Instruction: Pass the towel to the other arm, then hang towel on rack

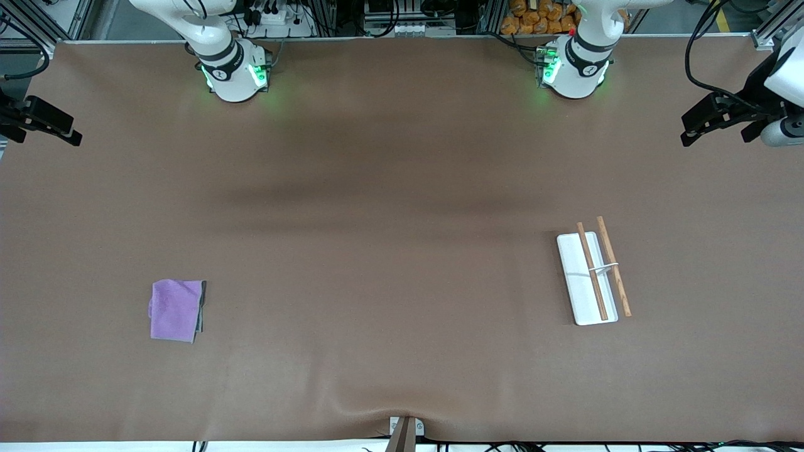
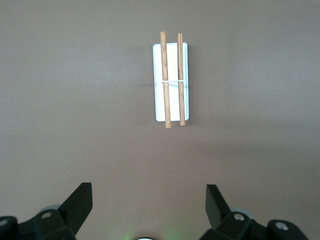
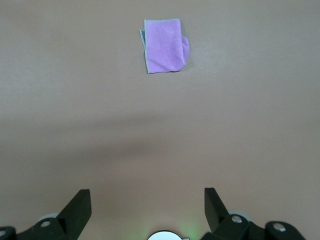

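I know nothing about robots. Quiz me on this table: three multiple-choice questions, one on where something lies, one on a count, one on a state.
1. The towel lies toward:
A. the right arm's end
B. the left arm's end
C. on the rack

2. How many wooden rods has the rack?
A. one
B. two
C. four

3. The right gripper is:
A. shut on the towel
B. shut, holding nothing
C. open, holding nothing

Answers:
1 A: it lies flat near that end, the rack near the other.
2 B: two parallel rods joined by a crosspiece.
3 C: its jaws stand wide apart above bare table.
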